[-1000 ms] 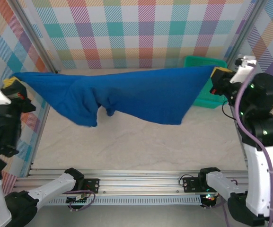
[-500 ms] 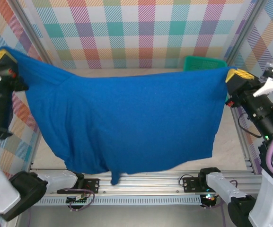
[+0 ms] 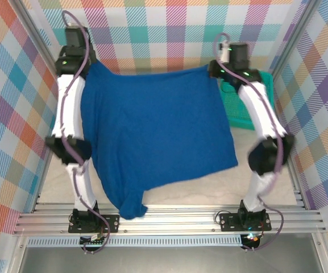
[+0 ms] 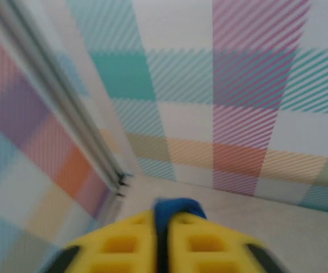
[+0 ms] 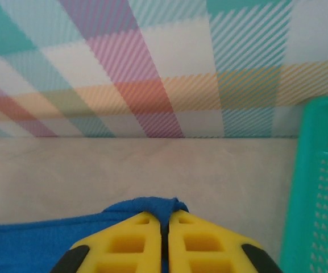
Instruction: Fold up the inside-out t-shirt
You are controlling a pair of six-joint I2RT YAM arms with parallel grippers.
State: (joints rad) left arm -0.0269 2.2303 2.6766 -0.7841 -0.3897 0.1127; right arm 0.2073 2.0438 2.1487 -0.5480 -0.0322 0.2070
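The inside-out t-shirt [image 3: 152, 136] is royal blue and stretched wide between both arms at the far end of the table, with its lower end trailing to the front rail. My left gripper [image 3: 88, 63] holds the far-left corner. In the left wrist view its yellow fingers [image 4: 124, 244] are shut on a fold of the t-shirt [image 4: 175, 206]. My right gripper [image 3: 215, 69] holds the far-right corner. In the right wrist view the right gripper [image 5: 165, 215] pinches the blue t-shirt edge [image 5: 38, 244] high above the tabletop.
A teal mesh basket [image 3: 243, 116] stands at the back right, partly behind the right arm, and its wall [image 5: 317, 193] is close on the right of that gripper. Plaid walls enclose the back and sides. A metal post [image 4: 67, 114] runs beside the left gripper.
Both arms swung from the left and right sides in to the far back of the table, carrying the shirt's corners with them. The cloth now spreads from back to front.
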